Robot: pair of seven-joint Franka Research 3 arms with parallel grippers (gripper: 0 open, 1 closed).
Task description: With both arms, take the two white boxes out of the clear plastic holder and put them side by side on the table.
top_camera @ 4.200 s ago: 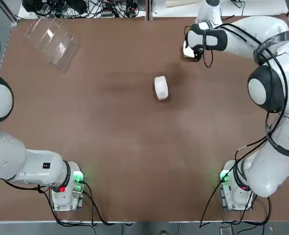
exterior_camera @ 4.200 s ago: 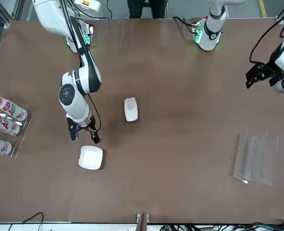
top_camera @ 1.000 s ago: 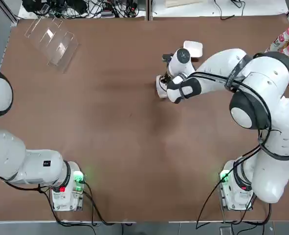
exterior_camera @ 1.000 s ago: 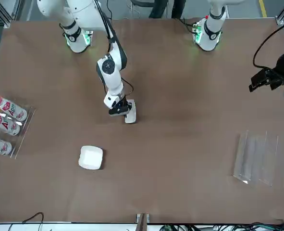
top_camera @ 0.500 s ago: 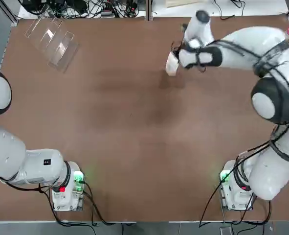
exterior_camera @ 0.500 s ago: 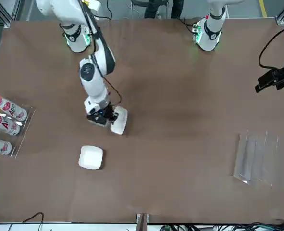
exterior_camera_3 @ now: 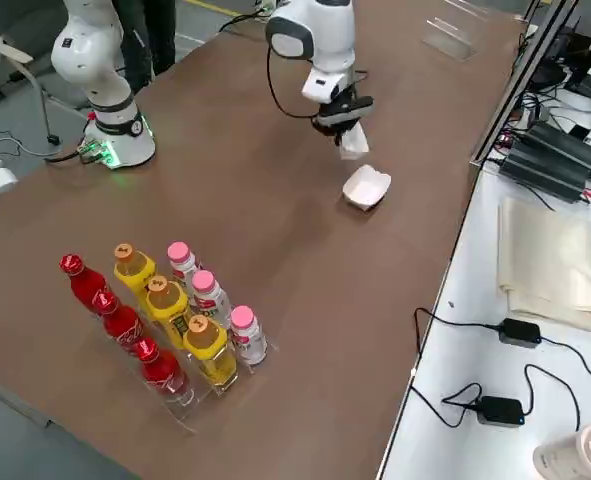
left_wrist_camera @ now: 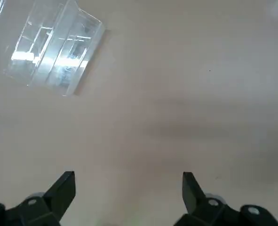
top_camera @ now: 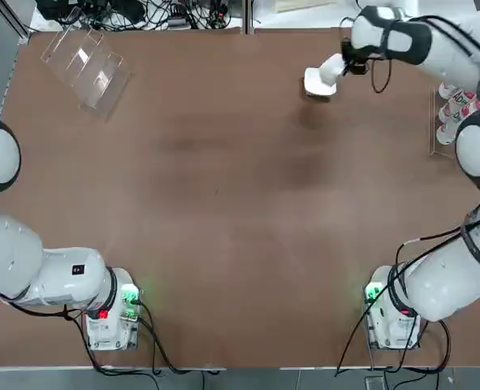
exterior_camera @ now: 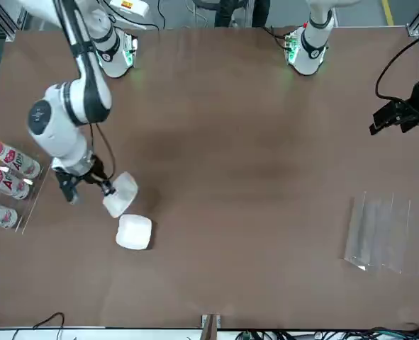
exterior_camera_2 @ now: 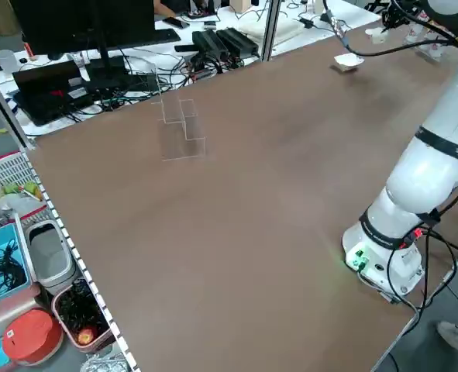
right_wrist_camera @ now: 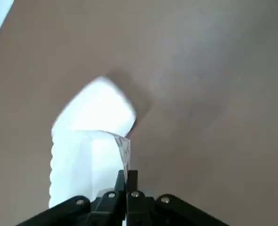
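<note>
Just under right claw (exterior_camera: 104, 190): first box (exterior_camera: 133, 231) on surface | claw clamps second box (exterior_camera: 120, 193), unplaced | holder (top_camera: 85, 64) empty | left claw (left_wrist_camera: 128, 187) wide.

The right gripper (exterior_camera: 106, 190) has closed on the white box (exterior_camera: 120, 194) that lay near the middle of the table (top_camera: 223, 203), lifted it, and carried it toward the far edge, where it now hangs tilted just beside the other white box (exterior_camera: 134, 231).
</note>
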